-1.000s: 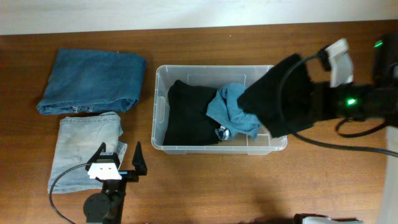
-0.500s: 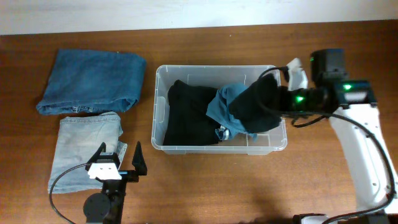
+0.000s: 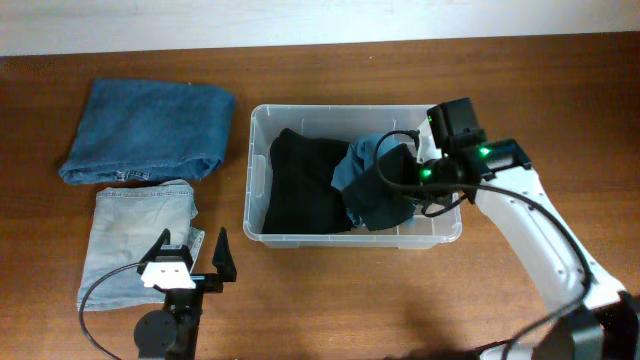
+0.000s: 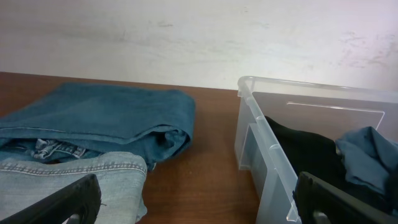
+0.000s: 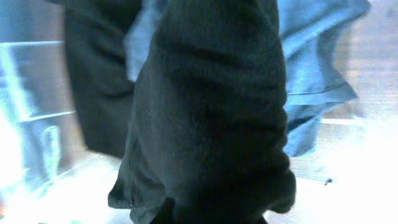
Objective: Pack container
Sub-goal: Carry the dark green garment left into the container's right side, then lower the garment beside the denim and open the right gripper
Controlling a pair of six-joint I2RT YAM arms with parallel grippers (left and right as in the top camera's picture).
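Note:
The container (image 3: 251,180) is a clear plastic tub in the middle of the table; it also shows in the left wrist view (image 4: 255,127). Inside lie a black garment (image 3: 300,185) and a teal shirt (image 3: 358,160). My right gripper (image 3: 412,176) is over the tub's right half, shut on a second black garment (image 3: 378,198) that hangs down into the tub. In the right wrist view this cloth (image 5: 211,124) covers the fingers, with the teal shirt (image 5: 317,56) behind it. My left gripper (image 3: 190,245) is open and empty near the front left.
Folded dark blue jeans (image 3: 150,130) lie at the back left and pale jeans (image 3: 135,240) in front of them, under my left gripper. Both show in the left wrist view, the dark blue jeans (image 4: 106,118) and the pale jeans (image 4: 68,180). A white wall runs along the table's far edge.
My right arm has moved left and down, carrying the black garment from above the tub's right rim into the tub. The left arm has not moved.

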